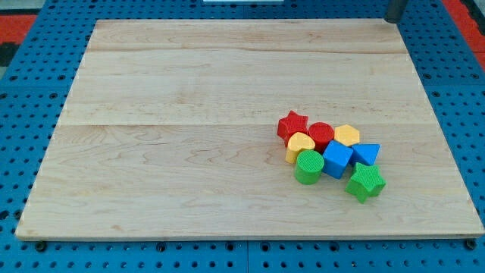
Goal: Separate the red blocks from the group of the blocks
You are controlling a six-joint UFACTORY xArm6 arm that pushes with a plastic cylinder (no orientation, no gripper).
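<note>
The blocks lie in one tight cluster right of the middle of the wooden board [189, 114]. A red star [292, 124] is at the cluster's upper left, touching a red cylinder [321, 135] to its right. A yellow hexagon [346, 136] touches the red cylinder's right side. A yellow heart [300, 145] sits just below the red star. A green cylinder [308, 167], a blue cube [337, 158], a blue triangle [366, 154] and a green star [365, 182] form the lower part. My tip [394, 20] is at the view's top right, by the board's top edge, far from all the blocks.
The board rests on a blue perforated base [30, 91] that surrounds it on all sides. A red strip [23, 7] shows along the view's top corners.
</note>
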